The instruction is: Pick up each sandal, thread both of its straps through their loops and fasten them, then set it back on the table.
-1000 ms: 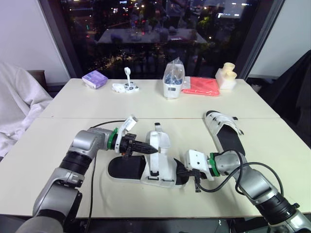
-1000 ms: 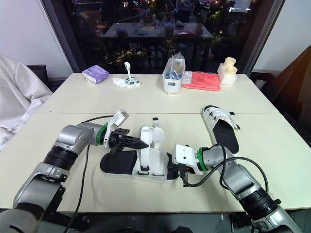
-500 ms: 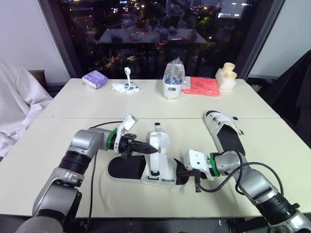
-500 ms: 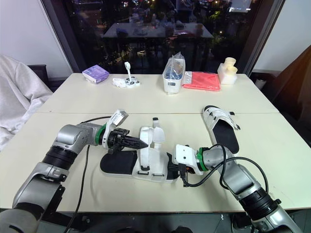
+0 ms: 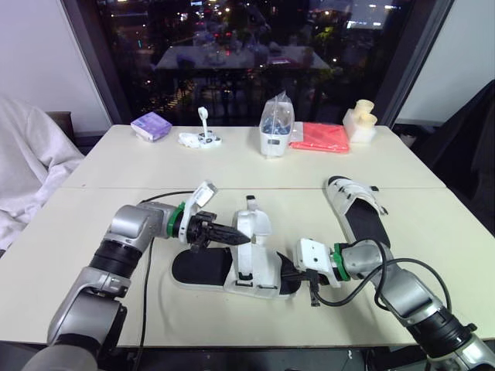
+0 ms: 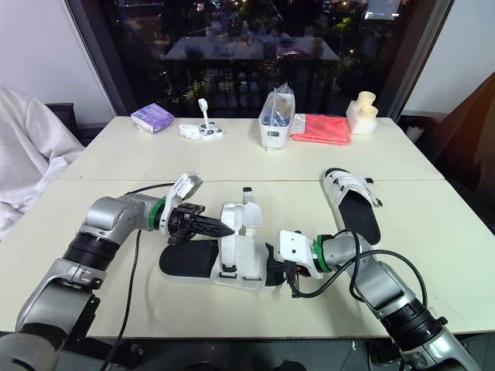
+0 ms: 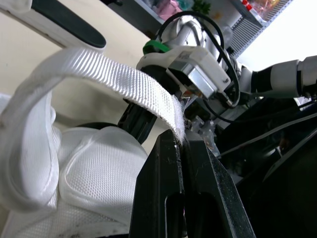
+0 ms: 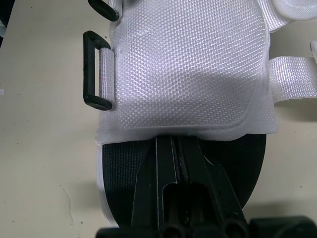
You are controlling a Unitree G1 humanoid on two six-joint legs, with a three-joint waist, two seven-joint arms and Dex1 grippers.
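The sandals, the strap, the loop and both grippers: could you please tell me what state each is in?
near sandal: flat on the table, unfastened.
strap: unthreaded, arched up, its end pinched.
loop: empty.
far sandal: flat on the table, apart from both grippers.
left gripper: jaws shut on strap.
right gripper: jaws shut at edge of near sandal's white upper.

Cream counter (image 5: pixel 100 166), seam across the middle. Behind, dark night window (image 5: pixel 232 54) with city lights. White walls (image 5: pixel 39 54) at both sides.
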